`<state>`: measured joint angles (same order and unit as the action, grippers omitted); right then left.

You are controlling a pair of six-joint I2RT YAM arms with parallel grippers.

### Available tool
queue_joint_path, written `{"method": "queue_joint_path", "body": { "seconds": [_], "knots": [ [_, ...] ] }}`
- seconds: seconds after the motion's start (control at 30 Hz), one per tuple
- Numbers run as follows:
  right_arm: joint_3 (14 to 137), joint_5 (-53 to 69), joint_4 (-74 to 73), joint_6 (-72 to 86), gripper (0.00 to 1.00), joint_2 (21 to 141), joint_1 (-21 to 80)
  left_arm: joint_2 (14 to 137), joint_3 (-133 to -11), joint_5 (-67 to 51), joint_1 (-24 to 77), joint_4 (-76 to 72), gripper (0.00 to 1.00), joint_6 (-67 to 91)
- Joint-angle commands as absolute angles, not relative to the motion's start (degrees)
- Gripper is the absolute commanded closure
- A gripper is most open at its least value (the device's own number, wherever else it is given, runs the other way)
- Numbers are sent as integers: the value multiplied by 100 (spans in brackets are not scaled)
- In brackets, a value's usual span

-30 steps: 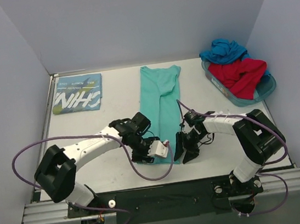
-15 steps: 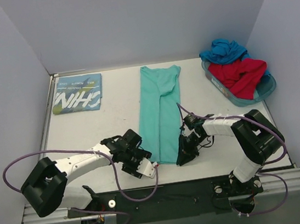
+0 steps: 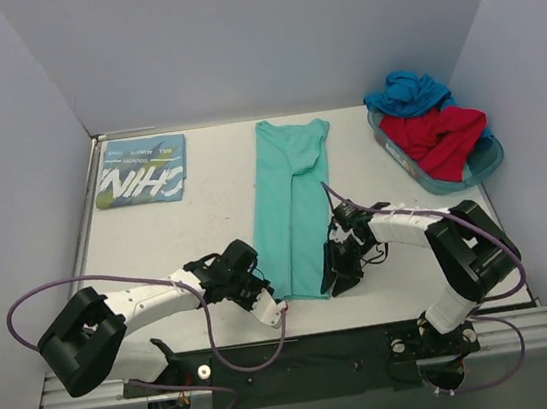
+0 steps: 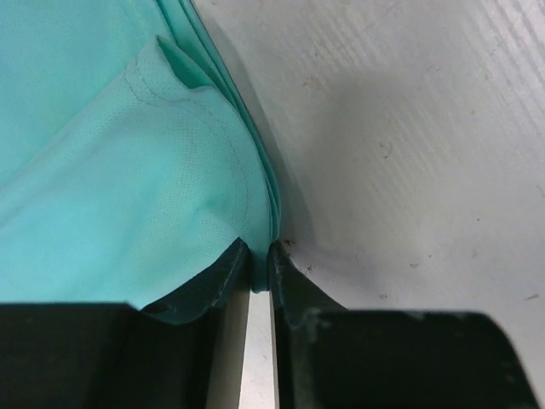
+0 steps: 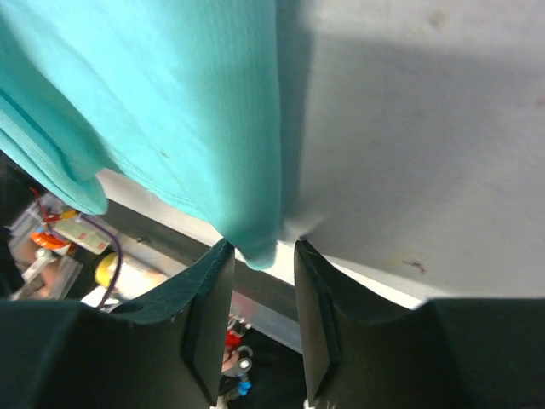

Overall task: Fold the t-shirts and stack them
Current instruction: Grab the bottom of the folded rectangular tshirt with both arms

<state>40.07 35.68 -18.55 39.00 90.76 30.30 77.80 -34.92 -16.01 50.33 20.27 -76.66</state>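
The mint-green t-shirt (image 3: 292, 192) lies folded into a long strip down the middle of the table. My left gripper (image 3: 275, 305) is at its near left corner. In the left wrist view (image 4: 260, 262) the jaws are shut on the shirt's edge (image 4: 111, 170). My right gripper (image 3: 330, 280) is at the near right corner. In the right wrist view (image 5: 260, 256) its jaws stand apart with the shirt's corner (image 5: 170, 102) hanging between them. The blue-teal lettered t-shirt (image 3: 142, 170) lies folded at the back left. The red t-shirt (image 3: 439, 137) and the bright blue t-shirt (image 3: 408, 92) are heaped at the back right.
The translucent blue tray (image 3: 490, 164) holds the red and bright blue shirts by the right wall. Grey walls close the table on three sides. The near table edge and the black rail run just below both grippers.
My left gripper lowered, turned, and now pinches the shirt's near left corner. My right gripper shifted slightly at the near right corner.
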Motion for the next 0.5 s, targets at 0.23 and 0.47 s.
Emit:
{"method": "queue_joint_path", "body": {
  "seconds": [0.23,0.47],
  "knots": [
    [4263,3692,-2589,3736,100,8854,3295,7419,-4393,-2160,5379,3951,100,-5988],
    [4077,3911,-4103,3726,100,7392,3718,7075,-4964,-2241,5177,4816,100,-4958]
  ]
}}
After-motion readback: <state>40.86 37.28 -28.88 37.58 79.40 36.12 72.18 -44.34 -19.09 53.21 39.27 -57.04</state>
